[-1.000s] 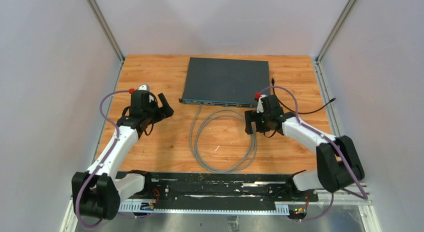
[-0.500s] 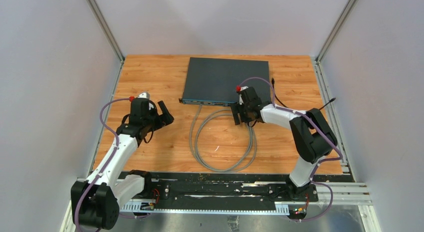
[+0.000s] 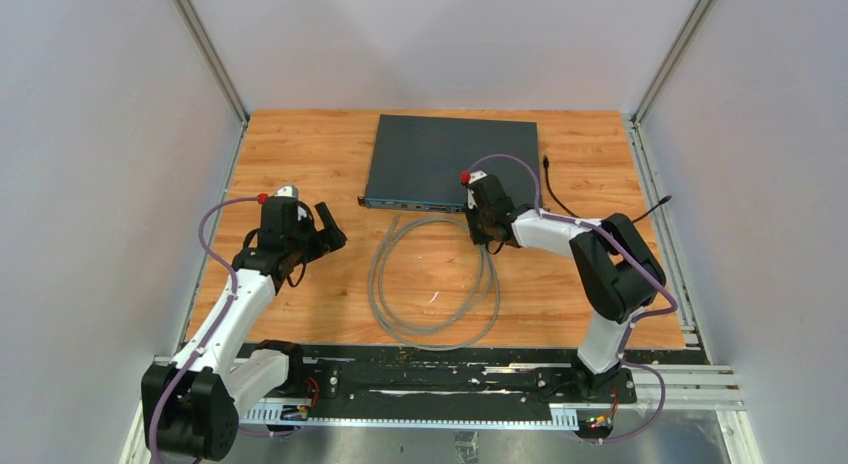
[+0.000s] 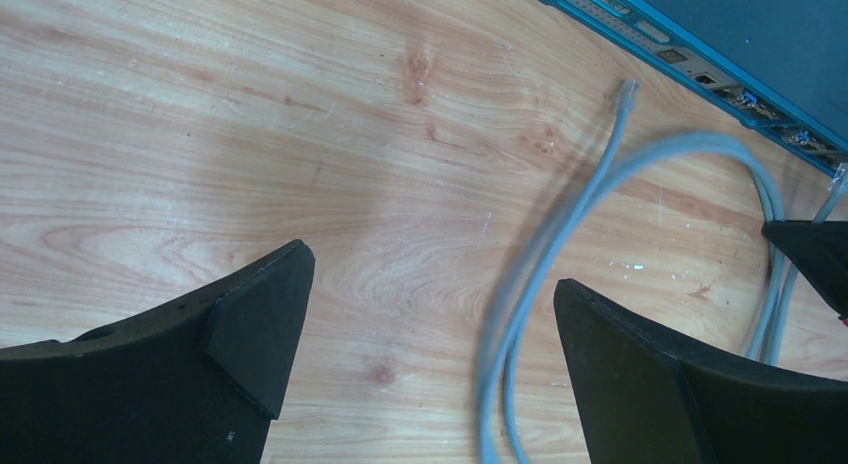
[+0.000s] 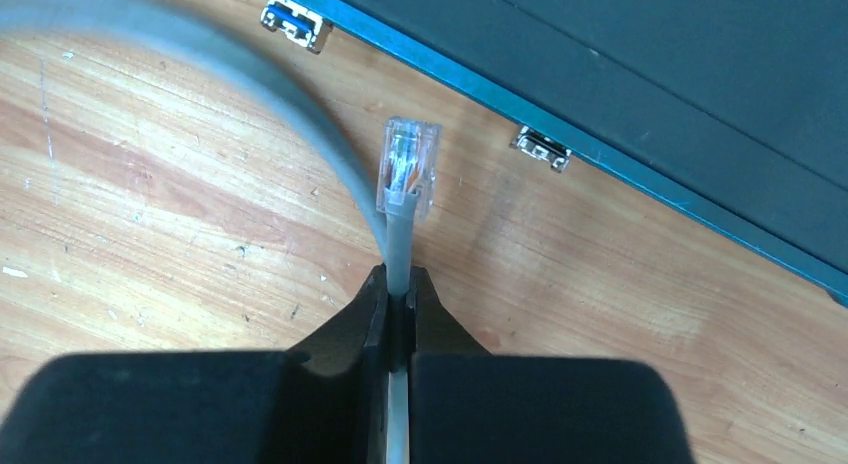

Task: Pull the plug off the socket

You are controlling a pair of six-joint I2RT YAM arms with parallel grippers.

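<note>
My right gripper (image 5: 400, 274) is shut on the grey cable (image 5: 398, 234) just behind its clear plug (image 5: 408, 164). The plug sticks out ahead of the fingertips, over the wood and a short gap away from the socket (image 5: 540, 149) in the dark switch's (image 5: 650, 84) front face. In the top view the right gripper (image 3: 484, 224) sits at that front edge. My left gripper (image 3: 335, 216) is open over bare wood to the left. Between its fingers in the left wrist view runs the cable (image 4: 560, 234), and the cable's other plug end (image 4: 627, 89) lies loose on the table.
The cable's coil (image 3: 430, 284) lies on the wooden table between the two arms. The switch (image 3: 455, 159) sits at the back centre. A thin black cable (image 3: 600, 219) trails from its right rear corner to the right edge. Another port (image 5: 293, 22) shows on the switch front.
My right gripper moved left to the switch front and shut on the cable behind the plug. The coil slid left, and its left end came away from the switch. My left gripper stayed open.
</note>
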